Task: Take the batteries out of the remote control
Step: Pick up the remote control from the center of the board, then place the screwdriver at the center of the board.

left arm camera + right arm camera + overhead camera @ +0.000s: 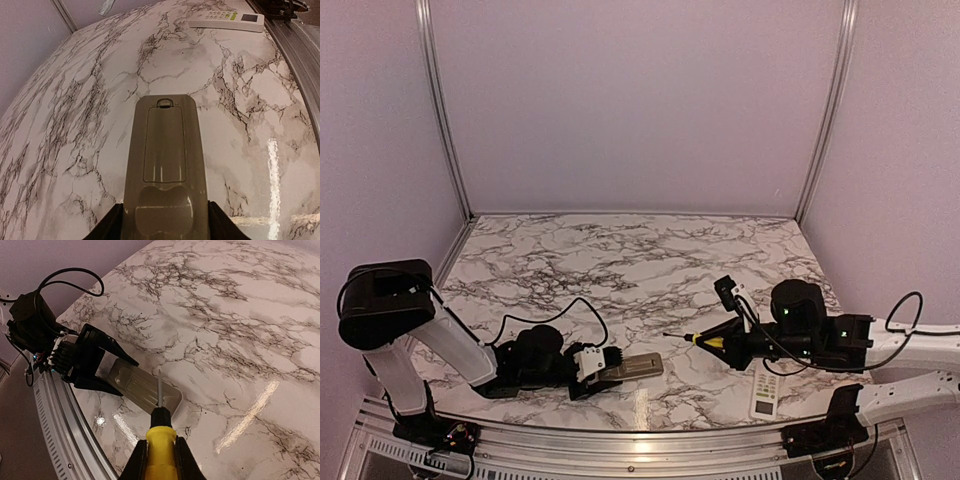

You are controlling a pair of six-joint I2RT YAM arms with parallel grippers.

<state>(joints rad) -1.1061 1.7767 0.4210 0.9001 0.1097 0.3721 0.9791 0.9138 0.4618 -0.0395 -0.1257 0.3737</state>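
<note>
My left gripper (166, 222) is shut on the near end of a grey-olive remote control (165, 165). The remote lies back side up on the marble table, and its battery cover (164, 145) is closed. The batteries are hidden. In the top view the remote control (635, 366) points right, out of the left gripper (605, 368). My right gripper (161, 460) is shut on a yellow-handled screwdriver (160, 445). The screwdriver's thin shaft (159, 387) points at the remote's far end (167, 395). I cannot tell whether the tip touches it.
A white remote (765, 394) lies face up near the front edge on the right, under the right arm; it also shows as the white remote (227, 20). A metal rail (620, 440) runs along the table's near edge. Purple walls enclose the back and sides.
</note>
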